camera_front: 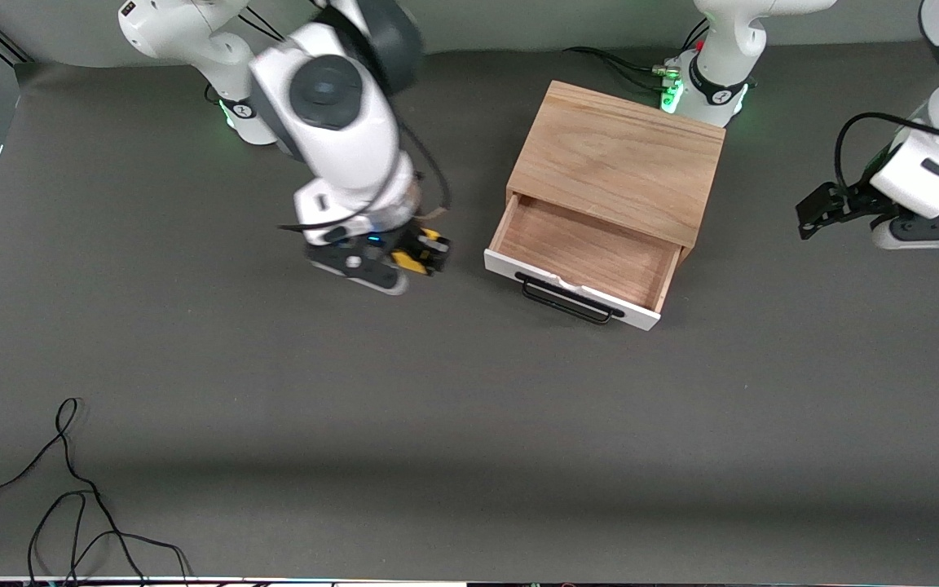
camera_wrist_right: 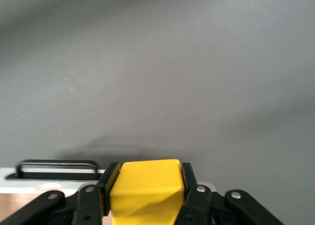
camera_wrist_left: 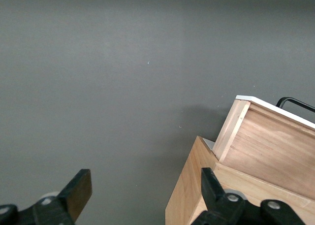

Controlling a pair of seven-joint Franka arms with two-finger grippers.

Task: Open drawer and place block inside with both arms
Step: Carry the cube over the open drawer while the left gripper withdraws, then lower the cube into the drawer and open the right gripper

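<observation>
The block [camera_front: 414, 259], a small yellow cube, sits clenched between the fingers of the right gripper [camera_front: 425, 254], and in the right wrist view we see it [camera_wrist_right: 146, 190] squeezed on two sides by the black fingers [camera_wrist_right: 188, 183], with the drawer's black handle [camera_wrist_right: 56, 164] and white front edge showing just past it. In the front view this gripper hangs over the bare grey table [camera_front: 469, 424], just beside the drawer's front corner on the right arm's end, not yet over the tray itself.

Moving across the front view, we come to the drawer [camera_front: 584, 254], which stands pulled out of the light-wood cabinet [camera_front: 618, 159]. Its wooden floor is bare, its white front panel [camera_front: 571, 292] faces the front camera at a slant, and the long black handle [camera_front: 569, 301] runs along that panel. The cabinet sits close to the left arm's green-lit base [camera_front: 670, 96] (the right arm's base glows green too, farther along the top edge).

Last, toward the left arm's end of the table, the left gripper [camera_front: 820, 210] waits well apart from the cabinet, holding nothing. In the left wrist view we see its two black fingers [camera_wrist_left: 78, 191] spread wide with grey table and part of the cabinet's side between them, and a corner of the cabinet with the open drawer [camera_wrist_left: 268, 144] beside one finger.

A loose black cable [camera_front: 70, 497] lies on the table nearest the front camera, at the right arm's end.
</observation>
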